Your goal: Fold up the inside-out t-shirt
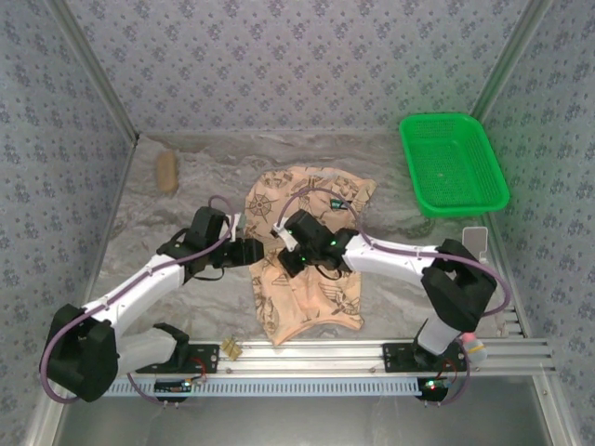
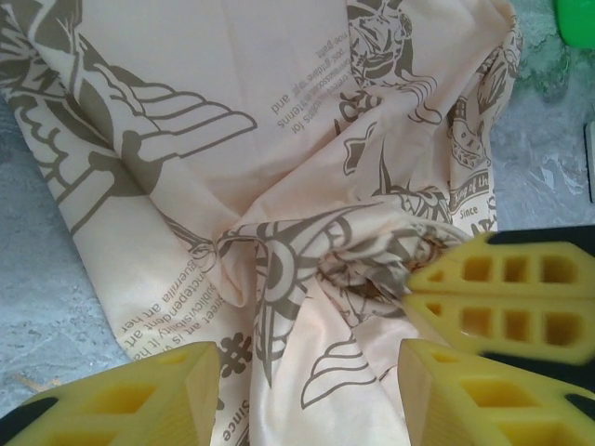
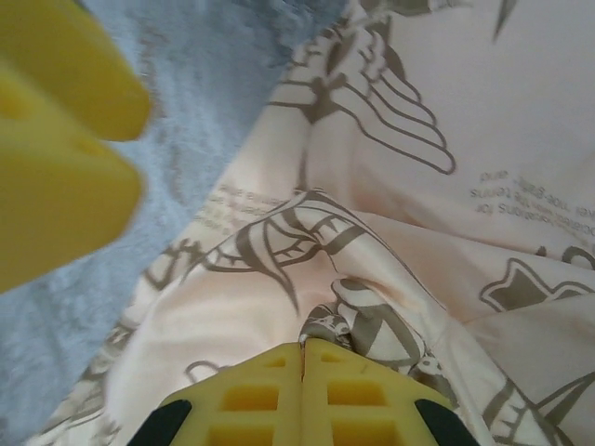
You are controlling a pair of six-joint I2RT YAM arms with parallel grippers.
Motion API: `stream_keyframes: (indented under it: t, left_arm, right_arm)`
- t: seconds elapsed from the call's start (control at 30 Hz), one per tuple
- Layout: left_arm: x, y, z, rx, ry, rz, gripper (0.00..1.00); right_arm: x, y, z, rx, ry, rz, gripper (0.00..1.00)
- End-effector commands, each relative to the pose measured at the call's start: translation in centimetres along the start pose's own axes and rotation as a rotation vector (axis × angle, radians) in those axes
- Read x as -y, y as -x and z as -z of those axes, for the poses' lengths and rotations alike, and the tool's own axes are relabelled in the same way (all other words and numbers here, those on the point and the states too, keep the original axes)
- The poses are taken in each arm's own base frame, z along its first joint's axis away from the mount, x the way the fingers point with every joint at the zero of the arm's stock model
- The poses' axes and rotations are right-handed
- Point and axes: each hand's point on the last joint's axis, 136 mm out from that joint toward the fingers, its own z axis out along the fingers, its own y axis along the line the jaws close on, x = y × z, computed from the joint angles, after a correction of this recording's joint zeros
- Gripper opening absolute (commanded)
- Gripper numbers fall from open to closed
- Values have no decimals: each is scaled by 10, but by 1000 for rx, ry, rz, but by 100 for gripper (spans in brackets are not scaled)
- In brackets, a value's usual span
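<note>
While the left hand [image 2: 307, 362] hung apart, the right hand [image 3: 303, 353] at its three o'clock clamped the t-shirt [image 1: 311, 297].

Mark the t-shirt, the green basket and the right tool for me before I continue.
t-shirt [image 1: 307, 302]: top view, its paler lower part.
green basket [image 1: 453, 163]: top view, its bare mesh floor.
right tool [image 3: 302, 347]: right wrist view, the tips of its shut fingers, at a bunched fold.

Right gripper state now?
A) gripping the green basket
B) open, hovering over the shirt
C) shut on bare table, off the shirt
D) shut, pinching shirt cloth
D: the right gripper has its jaws pressed together, with a bunched fold of the t-shirt caught at their tips.
</note>
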Motion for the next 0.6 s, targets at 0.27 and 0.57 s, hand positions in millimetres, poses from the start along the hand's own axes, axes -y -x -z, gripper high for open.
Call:
stream_keyframes:
  t: [0.27, 0.57]
  left_arm:
    - [24, 4, 6, 24, -123, -21, 54]
    - [45, 3, 0, 39, -215, -112, 57]
  right_arm:
    - [-24, 63, 41, 220, 201, -33, 0]
    - [-10, 81, 36, 190, 465, -320, 0]
